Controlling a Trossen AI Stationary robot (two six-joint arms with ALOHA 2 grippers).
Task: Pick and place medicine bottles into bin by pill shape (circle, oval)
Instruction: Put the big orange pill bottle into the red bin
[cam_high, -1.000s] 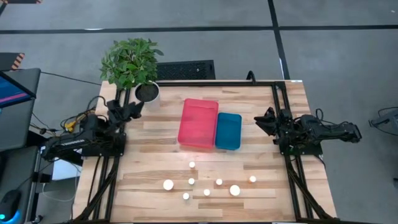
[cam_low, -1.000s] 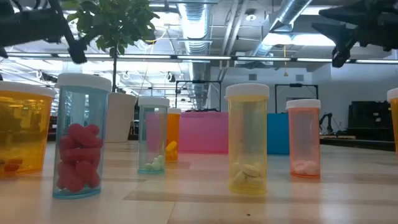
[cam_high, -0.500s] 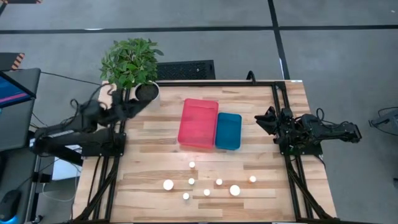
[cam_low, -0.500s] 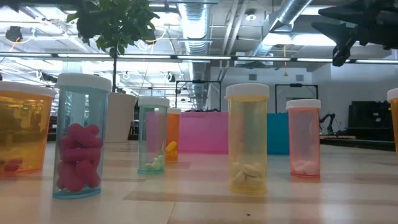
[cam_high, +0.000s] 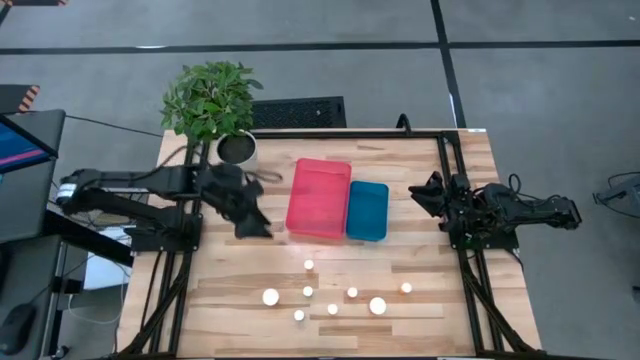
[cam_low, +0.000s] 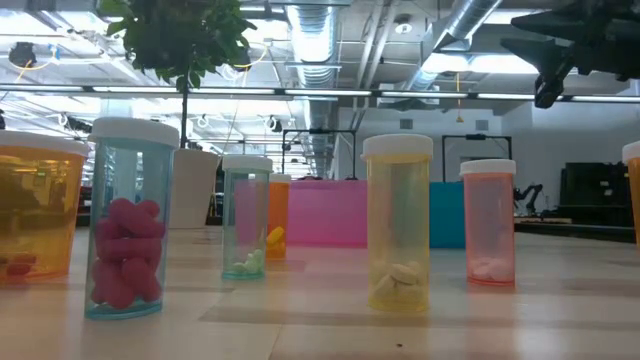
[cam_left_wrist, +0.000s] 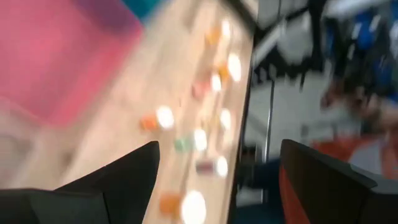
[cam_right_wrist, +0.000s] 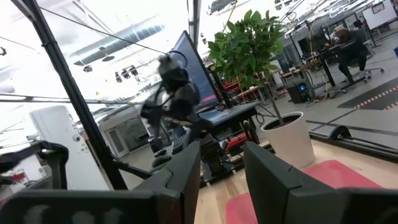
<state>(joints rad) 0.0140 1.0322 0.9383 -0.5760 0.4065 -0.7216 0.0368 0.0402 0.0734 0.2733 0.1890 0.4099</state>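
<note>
A: Eight bottles (cam_high: 333, 295) with white caps stand scattered near the table's (cam_high: 250, 320) front edge, all upright and apart from one another.

B: And where are the bins?

A: Farther back, about mid-table. A pink bin (cam_high: 319, 198) and a smaller blue bin (cam_high: 367, 210) sit side by side, touching or nearly so. Neither shows a bottle inside from above.

B: What's the left arm doing?

A: The left claw (cam_high: 248, 212) is out over the table, just beside the pink bin's left side, between that bin and the table's left edge. Its fingers (cam_left_wrist: 124, 180) are spread wide with nothing between them. Its wrist camera looks across the pink bin toward the bottles, though that picture is blurred.

B: The right one?

A: The right claw (cam_high: 425, 193) waits near the table's right edge, level with the blue bin. Its fingers (cam_right_wrist: 180, 174) stand a little apart, holding nothing.

B: Anything else on the table?

A: A potted plant (cam_high: 212, 103) at the back left corner. From table height, a blue-tinted bottle (cam_low: 131, 216) holds red pills, and a yellow bottle (cam_low: 398, 222) holds pale ones.
</note>
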